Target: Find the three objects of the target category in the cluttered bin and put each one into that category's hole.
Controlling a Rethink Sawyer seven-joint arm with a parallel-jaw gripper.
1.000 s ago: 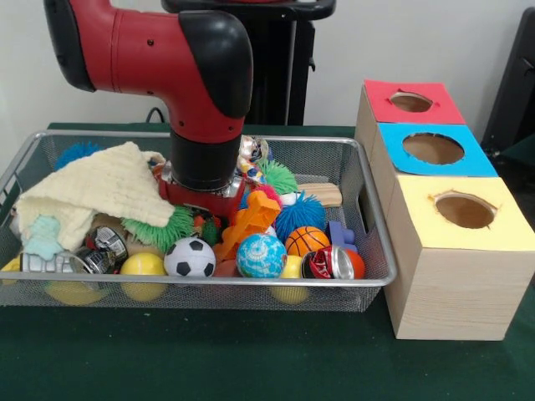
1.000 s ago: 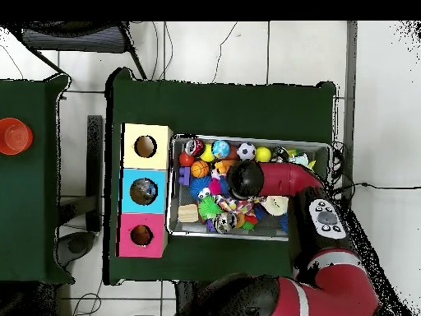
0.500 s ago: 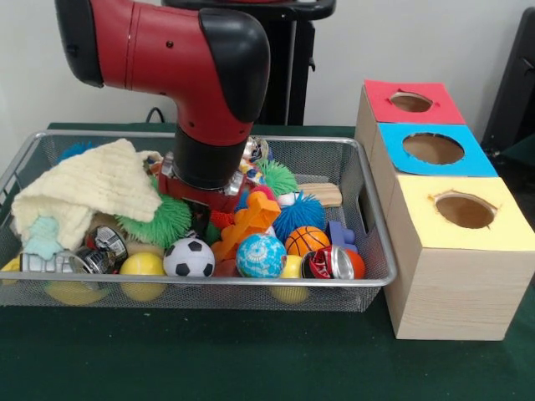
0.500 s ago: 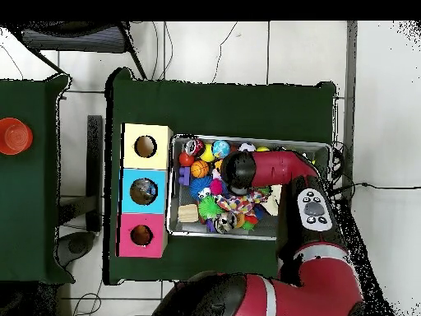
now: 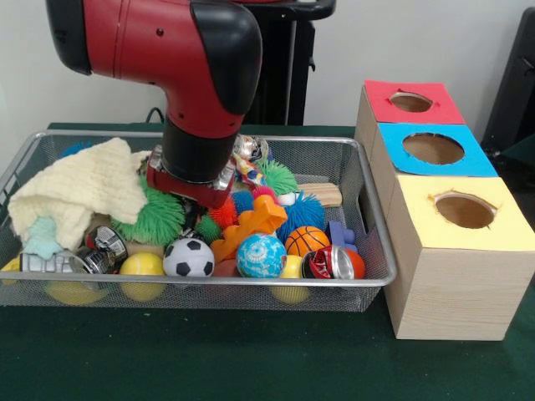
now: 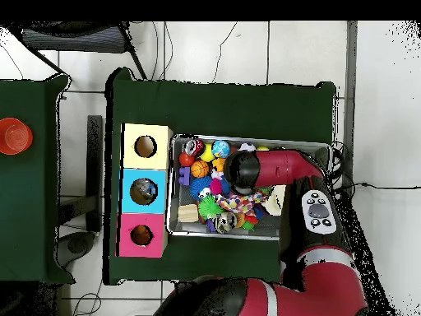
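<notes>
Red cup [image 6: 14,136] on separate green side table [image 6: 29,230]; dark chair [image 6: 70,37] beyond it.

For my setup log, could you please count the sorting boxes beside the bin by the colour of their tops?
Red-topped box: 1
Blue-topped box: 1
Yellow-topped box: 1
Total: 3
</notes>
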